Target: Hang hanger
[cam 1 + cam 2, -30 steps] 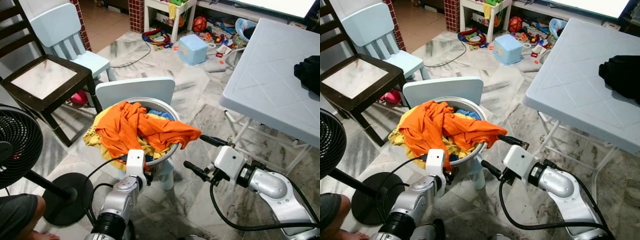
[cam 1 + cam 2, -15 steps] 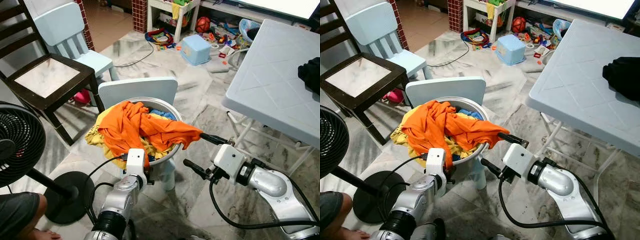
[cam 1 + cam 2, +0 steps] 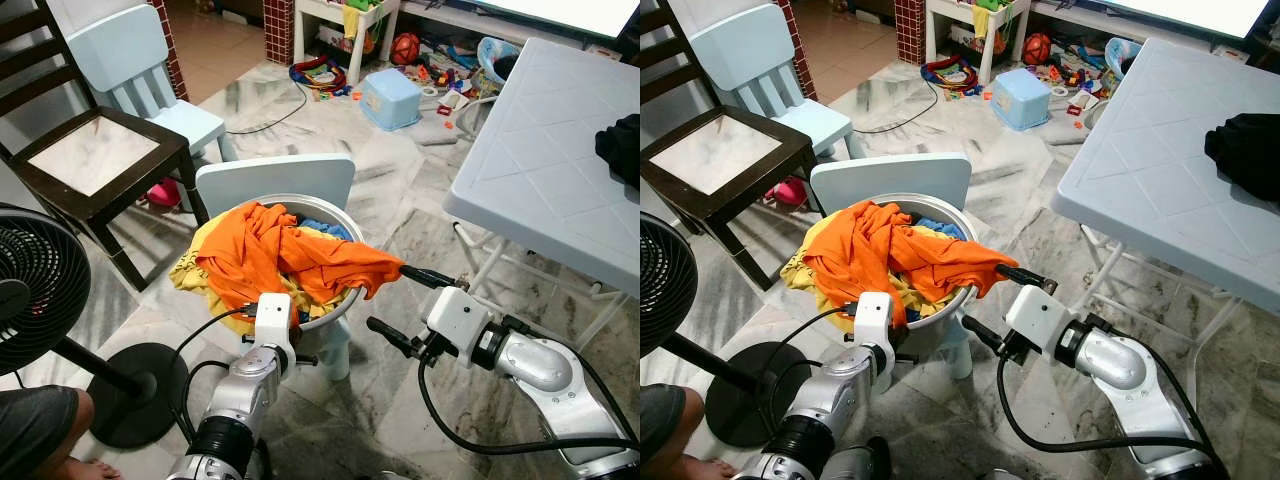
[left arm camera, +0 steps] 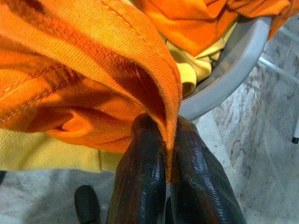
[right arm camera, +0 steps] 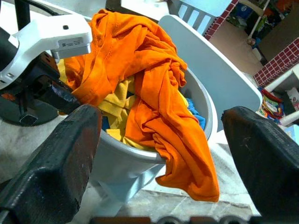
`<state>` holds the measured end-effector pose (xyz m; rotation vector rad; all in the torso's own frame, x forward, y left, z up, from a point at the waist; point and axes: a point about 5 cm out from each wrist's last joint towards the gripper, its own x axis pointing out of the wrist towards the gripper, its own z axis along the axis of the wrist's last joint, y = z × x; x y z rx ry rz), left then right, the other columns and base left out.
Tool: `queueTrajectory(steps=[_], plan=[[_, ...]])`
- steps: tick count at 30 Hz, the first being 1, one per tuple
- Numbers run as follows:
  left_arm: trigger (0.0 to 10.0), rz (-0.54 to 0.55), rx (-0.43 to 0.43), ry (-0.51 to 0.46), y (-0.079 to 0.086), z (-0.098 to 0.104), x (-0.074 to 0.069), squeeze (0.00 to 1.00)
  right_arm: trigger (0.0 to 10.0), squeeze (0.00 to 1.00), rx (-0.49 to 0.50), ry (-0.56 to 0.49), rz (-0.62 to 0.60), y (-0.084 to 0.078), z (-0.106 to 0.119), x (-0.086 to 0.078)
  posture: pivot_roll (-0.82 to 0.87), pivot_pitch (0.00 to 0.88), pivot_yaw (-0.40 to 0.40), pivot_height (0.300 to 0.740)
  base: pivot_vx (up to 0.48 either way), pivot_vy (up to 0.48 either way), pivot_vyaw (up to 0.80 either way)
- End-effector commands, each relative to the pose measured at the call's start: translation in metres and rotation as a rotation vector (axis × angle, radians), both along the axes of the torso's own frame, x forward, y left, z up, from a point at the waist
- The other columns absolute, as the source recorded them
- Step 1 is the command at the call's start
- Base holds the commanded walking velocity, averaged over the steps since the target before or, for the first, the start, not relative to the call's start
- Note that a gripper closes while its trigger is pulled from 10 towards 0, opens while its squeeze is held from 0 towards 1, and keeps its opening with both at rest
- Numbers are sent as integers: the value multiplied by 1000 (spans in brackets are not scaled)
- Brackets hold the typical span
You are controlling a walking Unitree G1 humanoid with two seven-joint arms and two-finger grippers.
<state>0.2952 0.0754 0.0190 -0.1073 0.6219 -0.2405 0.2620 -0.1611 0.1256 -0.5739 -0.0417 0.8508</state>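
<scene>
Orange shirt (image 3: 280,255) lies heaped at frame centre, draped over the rim of a grey basin (image 3: 335,305), one end hanging past the basin's right edge. Yellow garment (image 3: 205,275) and blue cloth (image 3: 318,228) sit underneath. No hanger can be made out.

Left gripper (image 4: 170,154), lower centre, fingers pressed together, pinching a fold of the orange shirt at the basin's near side. Right gripper (image 3: 398,305), right of centre, fingers spread wide, just beside the shirt's hanging end.

Basin rests on a pale blue child's chair (image 3: 275,180). White table (image 3: 540,160) upper right, black fan (image 3: 35,290) left edge.
</scene>
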Motion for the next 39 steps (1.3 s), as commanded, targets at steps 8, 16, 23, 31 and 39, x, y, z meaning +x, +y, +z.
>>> queueTrajectory(steps=[8, 16, 23, 31, 39], plan=[[0, -40, -23, -32, -6, 8, 2, 0, 10000, 0, -3, -8, -16, -3, 0, 3, -83, 119, -24, 740, 0, 0, 0], [0, -241, 302, -569, 45, 82, -13, 0, 10000, 0, 139, 38, -85, 0, -3, 2, 8, 119, -28, 740, 0, 0, 0], [0, -341, 324, -544, 56, 80, -52, 0, 10000, 0, 153, 59, -92, 4, -10, -2, 30, 123, -30, 740, 0, 0, 0], [0, -334, 384, -641, 61, 88, -71, 0, 10000, 0, 137, 47, -88, 2, -9, 3, 41, 123, -29, 740, 0, 0, 0], [2392, -140, 330, -661, 57, 96, -67, 0, 10000, 0, 366, 159, -177, 5, -7, -2, 29, 109, -38, 740, 0, 0, 0]])
